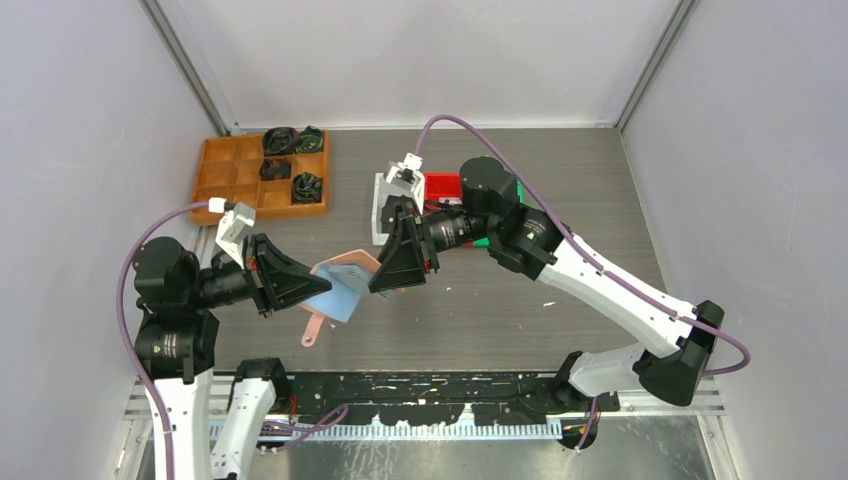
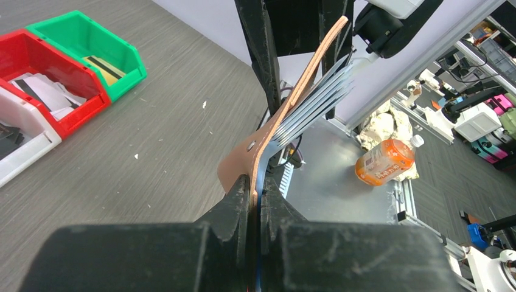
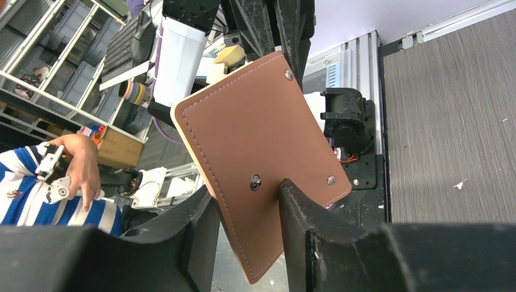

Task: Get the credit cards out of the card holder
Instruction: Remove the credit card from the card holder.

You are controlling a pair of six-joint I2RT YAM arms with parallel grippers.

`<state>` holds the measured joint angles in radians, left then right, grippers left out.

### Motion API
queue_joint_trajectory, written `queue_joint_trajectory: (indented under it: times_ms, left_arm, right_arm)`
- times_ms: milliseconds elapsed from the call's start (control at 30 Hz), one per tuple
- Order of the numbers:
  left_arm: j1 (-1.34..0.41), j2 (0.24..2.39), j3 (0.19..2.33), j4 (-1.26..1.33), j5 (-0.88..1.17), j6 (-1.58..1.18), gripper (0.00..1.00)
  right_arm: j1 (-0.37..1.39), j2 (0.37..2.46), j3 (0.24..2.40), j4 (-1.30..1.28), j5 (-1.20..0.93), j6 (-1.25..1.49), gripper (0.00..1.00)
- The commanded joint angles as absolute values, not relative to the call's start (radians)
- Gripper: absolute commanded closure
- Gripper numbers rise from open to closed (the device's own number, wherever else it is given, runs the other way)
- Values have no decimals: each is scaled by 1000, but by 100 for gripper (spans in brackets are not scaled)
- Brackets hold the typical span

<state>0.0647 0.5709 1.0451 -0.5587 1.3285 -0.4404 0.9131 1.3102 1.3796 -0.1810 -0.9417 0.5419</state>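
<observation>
As left jaws pinch holder [image 2: 237, 167], right jaws unclear.

Top camera overhead, far; wrist cameras close, opposed, sharing card holder [image 3: 255, 134].

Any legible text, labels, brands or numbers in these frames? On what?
None legible.
orange bottle label: too blurred to read.
card holder: plain leather, no print visible.
Papers in the red bin: too small to read.
</observation>
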Motion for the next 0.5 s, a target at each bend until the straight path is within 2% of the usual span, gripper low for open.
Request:
queue_joint_trajectory:
  times_ms: [0,267,467]
  left_arm:
    - [63,570,1087,-529,1330,-431,100]
    - [63,569,1088,-531,1327,-430,100]
    - [63,566,1085,-530,1327,-430,100]
  right_arm:
    - [913,1314,1382,-97,-972,592,56]
    - [913,1315,1362,-65,-964,619,63]
    - [913,1312,1345,-52,-977,628,57]
